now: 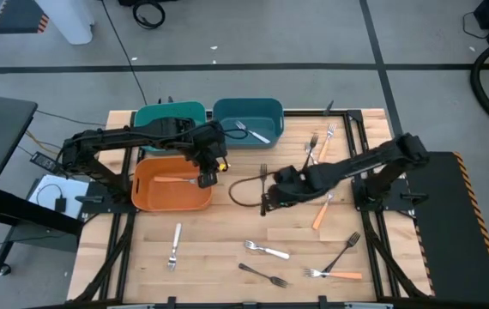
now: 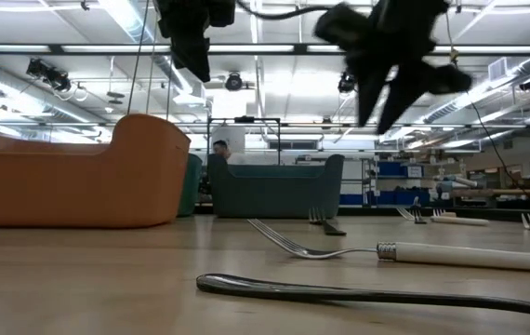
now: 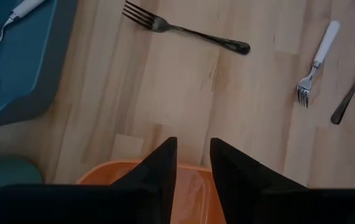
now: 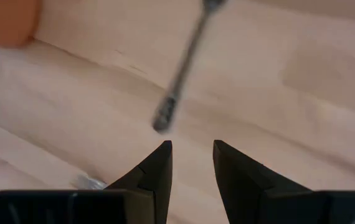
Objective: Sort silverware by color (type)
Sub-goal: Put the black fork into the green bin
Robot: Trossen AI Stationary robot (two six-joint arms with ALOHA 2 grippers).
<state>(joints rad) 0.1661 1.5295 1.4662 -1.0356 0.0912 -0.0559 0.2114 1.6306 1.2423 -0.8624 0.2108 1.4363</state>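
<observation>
Forks scattered over the light wooden table [image 1: 219, 249], high view first. Left pincer [image 1: 206, 176] hangs over the far right corner of the orange plastic bin [image 1: 172, 199]; an orange-handled fork [image 1: 176, 180] lies inside, partly hidden under the arm. Blue-grey plastic bin [image 1: 249, 124] holds a white-handled fork [image 1: 253, 133]; teal plastic bin [image 1: 169, 116] is mostly covered by the left arm, contents not visible. Right pincer [image 1: 266, 199] sits mid-table just beside a black fork [image 1: 263, 172], not touching as far as I can tell. Loose on the table: white-handled fork at front left [image 1: 175, 245], another white-handled fork at front centre [image 1: 267, 250], dark fork at the front edge [image 1: 263, 275], orange-handled fork at front right [image 1: 335, 275], dark slanted fork [image 1: 343, 251], orange-handled fork near the right arm [image 1: 322, 211], and a cluster of forks at the back right [image 1: 322, 142], types hard to separate.

Low view: both pincers cut off by the upper edge, both clear of the table. Near dark fork is blurred.

Left wrist view: fingers [image 3: 159, 171] slightly apart, nothing between them, orange bin rim below.

Right wrist view: fingers [image 4: 159, 165] slightly apart, empty; black fork's handle end lies just ahead, its tines cut off.
</observation>
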